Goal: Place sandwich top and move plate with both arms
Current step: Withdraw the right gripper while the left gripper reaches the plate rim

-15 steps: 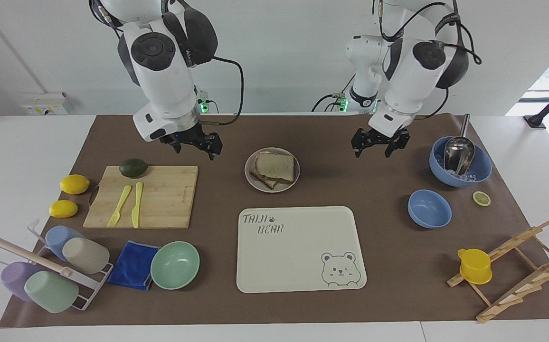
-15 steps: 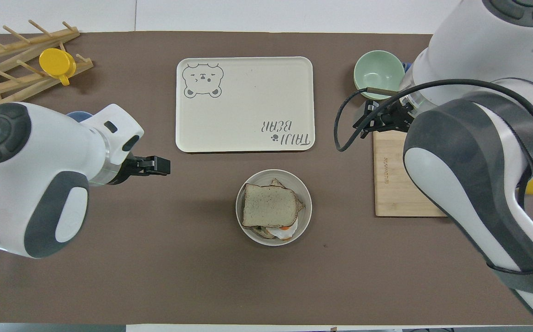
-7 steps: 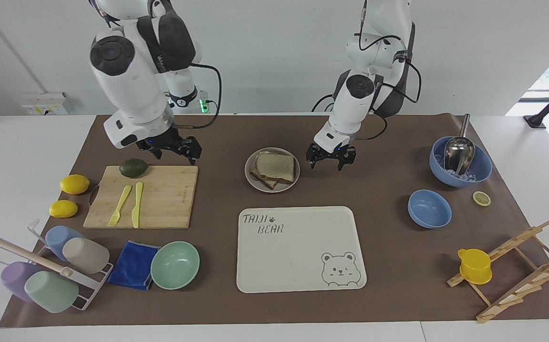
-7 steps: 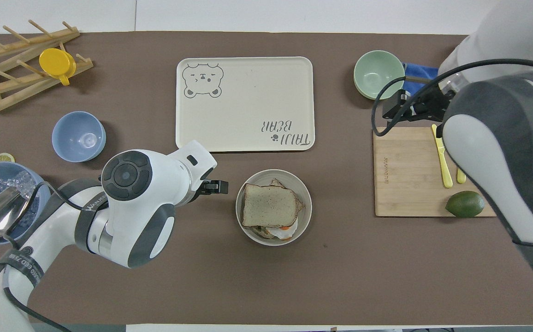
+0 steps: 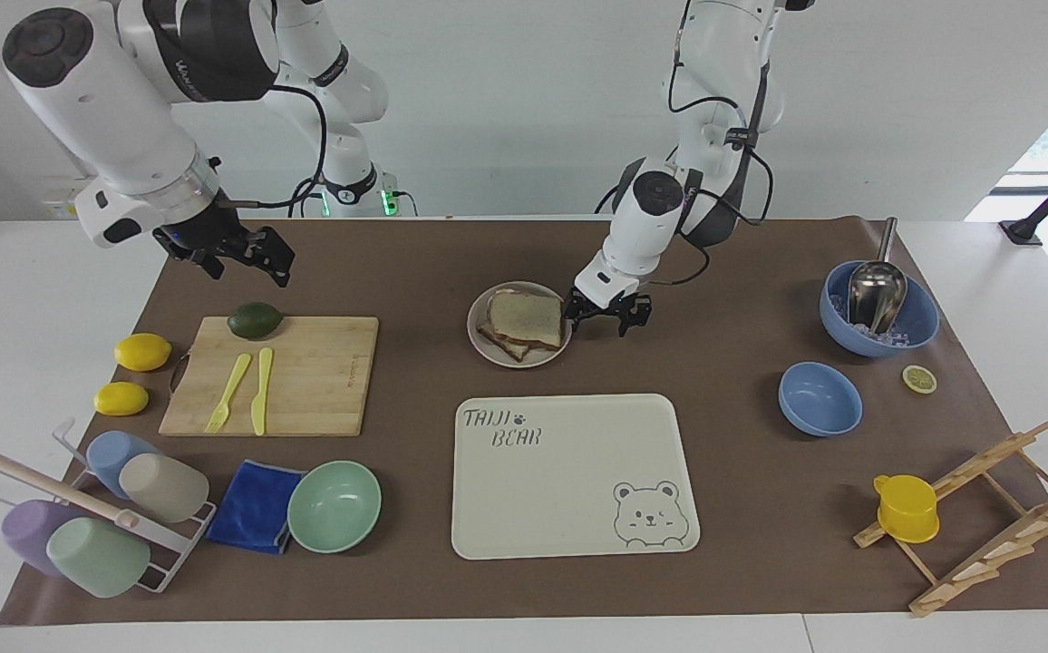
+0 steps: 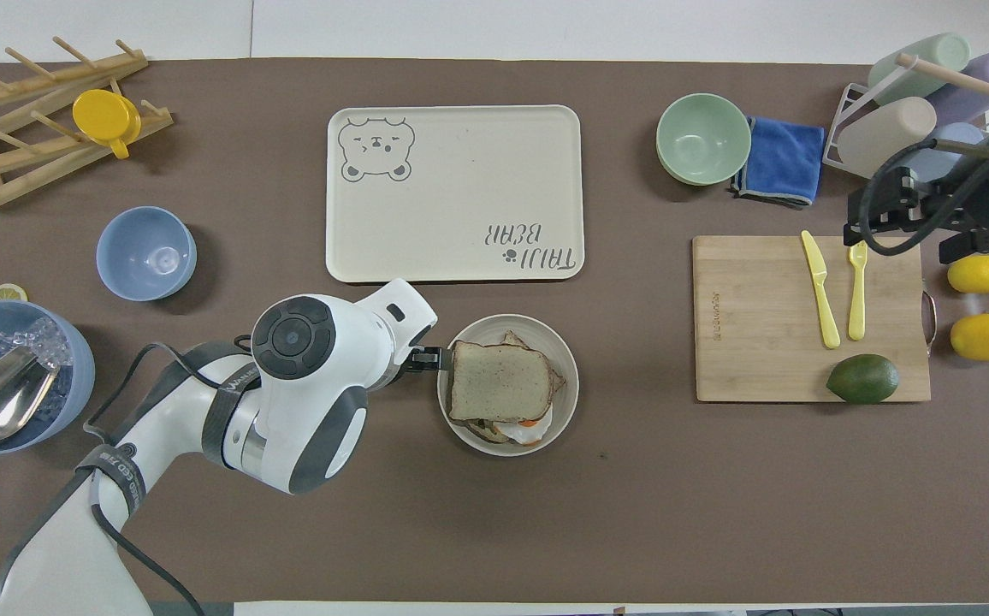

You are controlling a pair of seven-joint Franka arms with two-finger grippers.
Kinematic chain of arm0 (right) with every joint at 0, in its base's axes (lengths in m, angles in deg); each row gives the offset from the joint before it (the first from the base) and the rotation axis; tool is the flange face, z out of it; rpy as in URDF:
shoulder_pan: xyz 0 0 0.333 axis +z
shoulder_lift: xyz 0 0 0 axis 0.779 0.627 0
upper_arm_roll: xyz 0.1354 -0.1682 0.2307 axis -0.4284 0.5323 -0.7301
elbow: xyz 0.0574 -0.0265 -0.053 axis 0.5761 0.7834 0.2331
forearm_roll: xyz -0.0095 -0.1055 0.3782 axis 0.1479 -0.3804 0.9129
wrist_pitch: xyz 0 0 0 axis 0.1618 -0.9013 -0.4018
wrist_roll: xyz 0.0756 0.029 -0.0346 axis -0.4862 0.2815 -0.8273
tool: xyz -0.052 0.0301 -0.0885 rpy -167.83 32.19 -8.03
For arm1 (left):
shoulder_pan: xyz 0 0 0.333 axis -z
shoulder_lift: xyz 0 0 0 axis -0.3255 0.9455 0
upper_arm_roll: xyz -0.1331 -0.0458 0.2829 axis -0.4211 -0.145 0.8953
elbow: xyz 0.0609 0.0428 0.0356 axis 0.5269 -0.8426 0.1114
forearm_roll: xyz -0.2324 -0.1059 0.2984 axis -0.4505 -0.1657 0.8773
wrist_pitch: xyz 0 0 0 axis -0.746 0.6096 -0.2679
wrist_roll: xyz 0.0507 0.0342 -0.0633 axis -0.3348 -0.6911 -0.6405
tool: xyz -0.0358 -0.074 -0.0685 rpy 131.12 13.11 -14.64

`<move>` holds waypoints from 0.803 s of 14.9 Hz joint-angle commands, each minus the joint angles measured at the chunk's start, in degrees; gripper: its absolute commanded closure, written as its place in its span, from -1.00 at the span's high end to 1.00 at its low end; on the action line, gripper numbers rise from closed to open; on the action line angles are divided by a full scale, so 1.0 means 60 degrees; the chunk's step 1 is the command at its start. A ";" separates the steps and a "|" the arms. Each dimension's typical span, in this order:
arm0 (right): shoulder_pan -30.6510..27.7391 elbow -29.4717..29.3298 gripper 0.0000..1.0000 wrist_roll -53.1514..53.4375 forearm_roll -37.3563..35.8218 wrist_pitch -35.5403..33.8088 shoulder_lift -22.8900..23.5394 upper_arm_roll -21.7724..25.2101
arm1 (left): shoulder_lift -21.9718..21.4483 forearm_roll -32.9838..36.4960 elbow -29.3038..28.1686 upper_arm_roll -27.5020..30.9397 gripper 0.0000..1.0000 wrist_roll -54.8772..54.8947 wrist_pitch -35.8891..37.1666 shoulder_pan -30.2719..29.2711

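The sandwich top [image 5: 524,317] is a plain bread slice lying on the stacked sandwich on the round beige plate [image 5: 533,361]. In the overhead view the slice [image 6: 499,381] covers most of the plate [image 6: 571,402], and a bit of egg shows at the edge nearer the robots. My left gripper [image 5: 601,319] is low and open at the plate's rim on the left arm's side, with one finger by the rim; it also shows in the overhead view [image 6: 430,359]. My right gripper [image 5: 247,263] is open and empty, raised over the mat beside the cutting board [image 5: 315,372].
The cream bear tray [image 5: 569,472] lies farther from the robots than the plate. The cutting board holds an avocado [image 5: 255,319], a fork and a knife. A mint bowl [image 5: 334,505], two blue bowls [image 5: 819,399] and a wooden rack [image 5: 986,508] stand around.
My left gripper came down and moved to the plate's rim. My right arm swung away from the plate toward its own end of the table, past the cutting board.
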 commanded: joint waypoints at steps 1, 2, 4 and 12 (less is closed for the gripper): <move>0.0914 0.0804 1.00 -0.0740 0.0194 -0.0099 -0.0573 0.1064 | 0.0092 -0.0148 -0.0153 0.0141 0.82 -0.0083 -0.0420 0.0315; 0.1033 0.1155 1.00 -0.1106 0.0194 -0.0070 -0.0806 0.1299 | 0.0107 -0.0249 -0.0153 0.0141 0.79 -0.0083 -0.0435 0.0388; 0.1384 0.1858 1.00 -0.1197 0.0194 -0.0012 -0.1348 0.1666 | 0.0122 -0.0309 -0.0168 0.0156 0.74 -0.0083 -0.0435 0.0447; 0.0625 0.2140 1.00 -0.1154 0.0180 -0.0011 -0.1614 0.1697 | 0.0122 -0.0309 -0.0183 0.0156 0.50 -0.0083 -0.0420 0.0432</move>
